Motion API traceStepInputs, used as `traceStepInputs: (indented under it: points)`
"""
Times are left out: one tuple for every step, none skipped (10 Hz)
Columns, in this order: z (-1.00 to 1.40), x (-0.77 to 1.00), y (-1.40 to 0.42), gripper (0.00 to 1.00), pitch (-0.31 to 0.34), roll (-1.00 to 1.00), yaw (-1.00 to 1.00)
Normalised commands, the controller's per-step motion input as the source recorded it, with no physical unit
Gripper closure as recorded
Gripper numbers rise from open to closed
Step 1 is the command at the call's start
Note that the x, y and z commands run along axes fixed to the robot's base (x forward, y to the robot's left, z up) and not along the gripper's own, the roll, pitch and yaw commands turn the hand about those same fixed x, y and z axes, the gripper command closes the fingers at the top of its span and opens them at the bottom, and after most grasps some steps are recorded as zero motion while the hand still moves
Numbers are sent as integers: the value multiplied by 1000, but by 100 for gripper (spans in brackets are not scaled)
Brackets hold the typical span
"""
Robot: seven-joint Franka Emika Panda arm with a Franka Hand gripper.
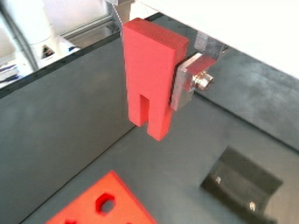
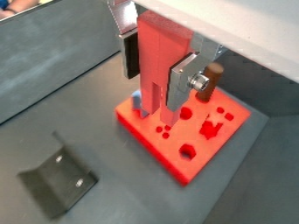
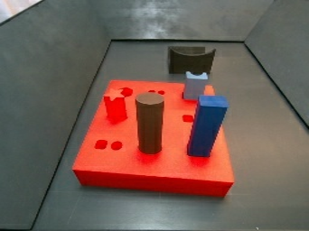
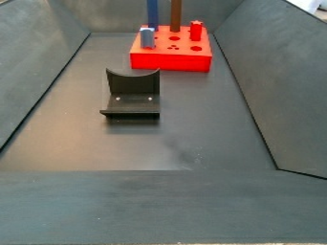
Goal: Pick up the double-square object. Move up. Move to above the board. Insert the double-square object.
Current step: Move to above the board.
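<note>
My gripper (image 2: 156, 74) is shut on the double-square object (image 2: 158, 52), a slim red-orange post with a slot that splits its lower end into two prongs. The object (image 1: 149, 79) hangs upright, high above the floor. One silver finger (image 1: 187, 83) presses its side, and the opposite finger (image 2: 131, 57) shows in a wrist view. The board (image 2: 193, 144) is a flat bright-red slab with small shaped holes. It lies below the object, whose pronged end overlaps the board's corner in a wrist view. The board also shows in both side views (image 3: 133, 167) (image 4: 173, 59); the gripper shows in neither.
On the board stand a blue square block (image 3: 209, 126), a dark brown cylinder (image 3: 148, 124), a small grey-blue piece (image 3: 196, 87) and a short red notched piece (image 3: 116, 106). The dark fixture (image 4: 130, 94) stands on the grey floor beside the board. Sloped grey walls enclose the bin.
</note>
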Motion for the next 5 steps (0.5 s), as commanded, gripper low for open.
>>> traceStepInputs:
  points:
    - [86,237,-1000,100,127,-1,6]
    - [95,246,-1000,100,129,-2,4]
    - [101,271,-1000,100,131,7,4]
    - [98,284,-970,100,130,4,8]
    - [67,202,-580,100,136,14,9]
